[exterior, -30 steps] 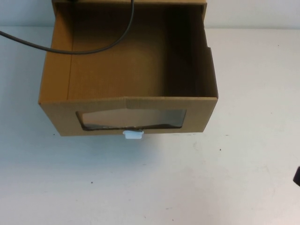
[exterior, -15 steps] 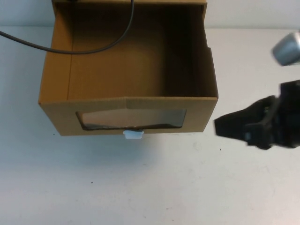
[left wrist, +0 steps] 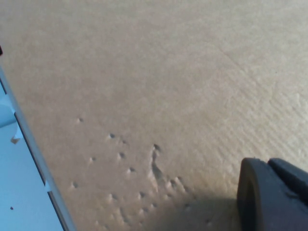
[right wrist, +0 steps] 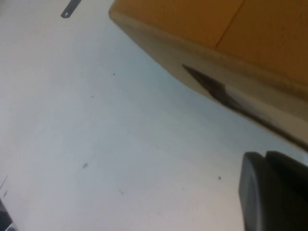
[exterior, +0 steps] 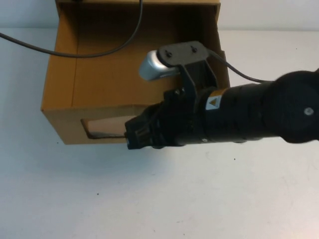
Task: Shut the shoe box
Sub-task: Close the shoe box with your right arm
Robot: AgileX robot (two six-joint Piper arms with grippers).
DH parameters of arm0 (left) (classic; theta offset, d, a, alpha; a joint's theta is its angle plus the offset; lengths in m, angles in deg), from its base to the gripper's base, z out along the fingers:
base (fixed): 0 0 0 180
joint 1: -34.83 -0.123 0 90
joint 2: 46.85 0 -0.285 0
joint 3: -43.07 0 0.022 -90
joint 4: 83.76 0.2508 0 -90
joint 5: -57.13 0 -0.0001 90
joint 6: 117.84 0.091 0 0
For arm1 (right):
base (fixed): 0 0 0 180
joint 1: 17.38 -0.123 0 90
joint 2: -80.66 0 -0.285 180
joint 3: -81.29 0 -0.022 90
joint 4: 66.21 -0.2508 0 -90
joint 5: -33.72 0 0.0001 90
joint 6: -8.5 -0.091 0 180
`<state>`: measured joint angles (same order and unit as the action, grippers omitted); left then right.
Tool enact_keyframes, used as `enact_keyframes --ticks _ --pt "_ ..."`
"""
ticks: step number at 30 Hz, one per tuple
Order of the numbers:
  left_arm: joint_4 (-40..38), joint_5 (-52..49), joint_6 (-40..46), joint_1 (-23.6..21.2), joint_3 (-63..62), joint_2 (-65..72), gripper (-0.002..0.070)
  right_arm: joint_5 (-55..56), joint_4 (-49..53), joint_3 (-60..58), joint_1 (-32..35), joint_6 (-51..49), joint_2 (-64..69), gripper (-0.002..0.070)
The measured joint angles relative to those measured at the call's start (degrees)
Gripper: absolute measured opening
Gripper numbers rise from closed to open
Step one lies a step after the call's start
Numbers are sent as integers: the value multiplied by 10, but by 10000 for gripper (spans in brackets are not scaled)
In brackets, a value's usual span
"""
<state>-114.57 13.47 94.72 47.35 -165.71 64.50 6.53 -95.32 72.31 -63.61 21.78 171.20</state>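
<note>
High view shows the shoe box (exterior: 99,84), brown cardboard, standing open on the white table (exterior: 159,199) toward the far left of centre, its interior exposed and its near wall carrying a cut-out window (exterior: 102,128) that is partly visible. A black cable (exterior: 75,54) hangs across the open top of the box. The right arm (exterior: 249,114) reaches in from the right edge and crosses in front of the box's near right corner, covering much of the near wall. The right gripper (exterior: 133,137) sits at the arm's left end, just in front of the near wall and low against the window area; whether its jaws are open or closed cannot be told. Right wrist view shows the box's near wall and window edge (right wrist: 216,91) above bare table, with one dark fingertip (right wrist: 269,192) at the corner of the picture. Left wrist view is filled by a cardboard surface (left wrist: 168,72) marked with small dents, seen at very close range, with one dark fingertip (left wrist: 269,192) of the left gripper before it; the state of its jaws cannot be told either. The left gripper does not appear in the high view.
</note>
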Motion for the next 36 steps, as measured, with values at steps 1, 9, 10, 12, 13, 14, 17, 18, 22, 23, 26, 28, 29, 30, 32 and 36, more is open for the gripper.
enact_keyframes --ticks 1,9,10,12,13,14,17,18,22,23,26,28,29,30,32,36 --pt "0 0 0 0 0 0 -2 2 1 13 0 0 13 -11" --pt "1 0 0 0 0 0 -2 0 2 100 16 0 86 -11" --pt "1 0 0 0 0 0 -2 0 2 108 21 0 93 -11" --pt "1 0 0 0 0 0 -2 -1 2 121 31 0 103 -11" --pt "1 0 0 0 0 0 -2 -4 2 128 35 0 108 -11" --pt "1 0 0 0 0 0 -2 -4 2 134 38 0 111 -11" --pt "1 0 0 0 0 0 -2 -1 2 151 49 3 119 -11" --pt "1 0 0 0 0 0 -2 2 2 156 54 3 122 -11" --pt "1 0 0 0 0 0 -2 9 2 178 79 6 135 -11" --pt "1 -1 0 0 0 0 -2 9 2 184 84 6 137 -11" --pt "1 -2 0 0 0 0 -2 7 -1 207 102 6 151 -11" --pt "1 -3 0 0 0 0 -2 -7 -6 226 109 5 163 -11" --pt "1 -3 0 0 0 0 -2 -11 -9 235 111 5 168 -11" --pt "1 -3 0 0 0 0 -2 -16 -11 245 112 5 176 -11" --pt "1 -3 0 0 0 0 -2 -22 -13 262 113 4 190 -11" --pt "1 -3 0 0 0 0 -2 -36 -13 297 118 4 217 -11"
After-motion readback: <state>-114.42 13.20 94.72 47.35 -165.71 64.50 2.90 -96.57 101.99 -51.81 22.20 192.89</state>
